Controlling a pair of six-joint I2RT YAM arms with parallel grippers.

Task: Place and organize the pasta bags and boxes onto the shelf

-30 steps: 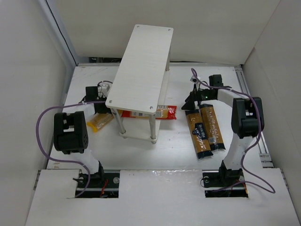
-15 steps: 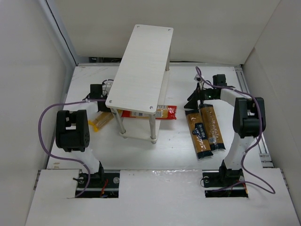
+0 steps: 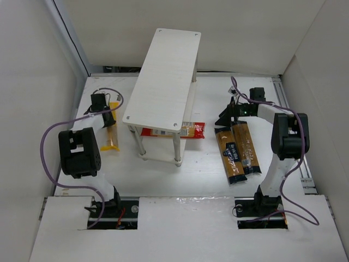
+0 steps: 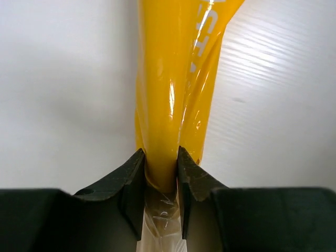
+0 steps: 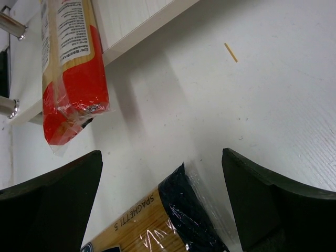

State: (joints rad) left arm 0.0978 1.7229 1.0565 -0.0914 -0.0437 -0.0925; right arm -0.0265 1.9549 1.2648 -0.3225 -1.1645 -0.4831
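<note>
My left gripper [image 3: 107,117] [image 4: 160,157] is shut around the middle of the small orange-yellow pasta bag [image 3: 112,136] [image 4: 173,79], left of the shelf [image 3: 166,76]. The bag's yellow wrapping sits pinched between the jaws. The red-and-white pack [image 3: 192,130] [image 5: 73,79] lies on the shelf's lower board, one end sticking out over the table. Two long amber packs [image 3: 232,155] [image 3: 246,143] with dark blue labels lie side by side on the right. My right gripper [image 3: 225,117] [image 5: 161,157] hangs open just over the dark blue end [image 5: 186,210] of one of them, touching nothing.
White walls close in the table on the left, back and right. The shelf's thin metal legs [image 3: 177,148] [image 5: 10,23] stand beside the red-and-white pack. A loose bit of spaghetti [image 5: 231,52] lies on the table. Purple cables loop from both arms.
My left gripper has shut on the orange-yellow bag and swung it left, away from the shelf; the bag now points toward the near edge. The right gripper has drifted slightly back.
</note>
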